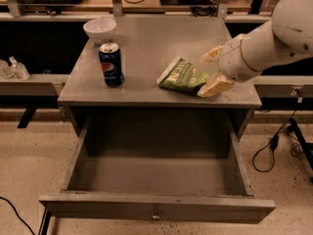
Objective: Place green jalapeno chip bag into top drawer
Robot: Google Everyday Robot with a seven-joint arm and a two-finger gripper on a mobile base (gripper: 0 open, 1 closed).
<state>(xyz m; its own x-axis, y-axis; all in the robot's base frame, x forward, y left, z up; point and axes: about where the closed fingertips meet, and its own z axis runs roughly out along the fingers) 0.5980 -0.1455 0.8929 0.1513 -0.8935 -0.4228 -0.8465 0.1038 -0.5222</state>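
Observation:
The green jalapeno chip bag [183, 76] lies flat on the grey table [146, 48], near its front right. My gripper [212, 71] reaches in from the right at table height, open, with one pale finger behind the bag's right end and the other in front of it. The fingers [215, 86] straddle that end of the bag. The top drawer [156, 207] is pulled far out below the table top, its inside bare, a small metal knob centred on its front.
A blue soda can [111, 64] stands on the table's left side. A white bowl [100, 29] sits at the back left. Cables lie on the floor at right and lower left. A shelf runs on both sides behind the table.

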